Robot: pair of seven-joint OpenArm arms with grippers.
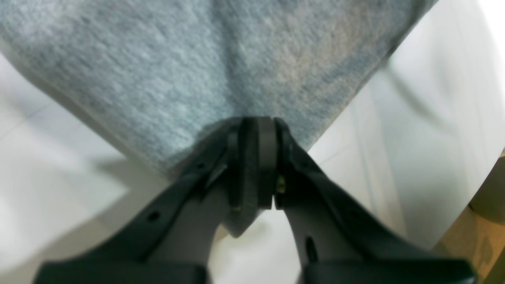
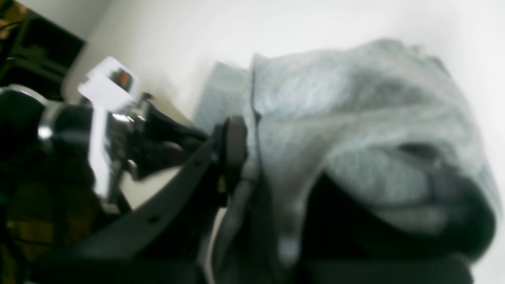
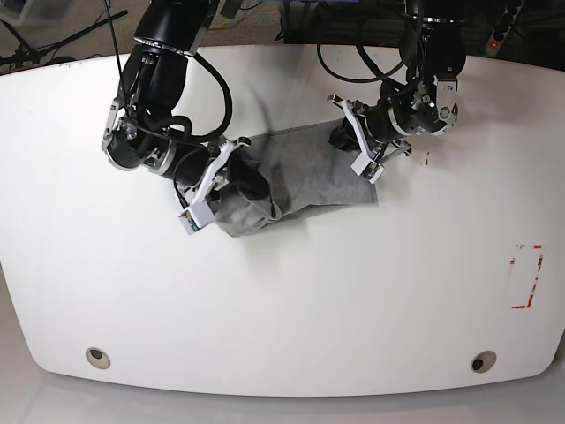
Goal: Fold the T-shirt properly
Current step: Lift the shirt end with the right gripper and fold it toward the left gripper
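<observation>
The grey T-shirt (image 3: 305,172) is bunched in the middle of the white table (image 3: 282,300), held between both arms. In the base view my left gripper (image 3: 340,137) is at the cloth's upper right edge. The left wrist view shows that gripper (image 1: 258,126) shut on a corner of the T-shirt (image 1: 189,67), which spreads away above the table. My right gripper (image 3: 250,184) is at the shirt's lower left, where the fabric is gathered in a lump. In the blurred right wrist view the gripper (image 2: 248,157) is shut on the T-shirt (image 2: 355,118), and cloth drapes over one finger. No lettering or label shows.
A red tape outline (image 3: 527,276) marks the table near its right edge, and a small red mark (image 3: 430,159) lies beside the left arm. Two round holes (image 3: 98,356) (image 3: 482,361) sit near the front edge. Cables and dark equipment stand behind the table.
</observation>
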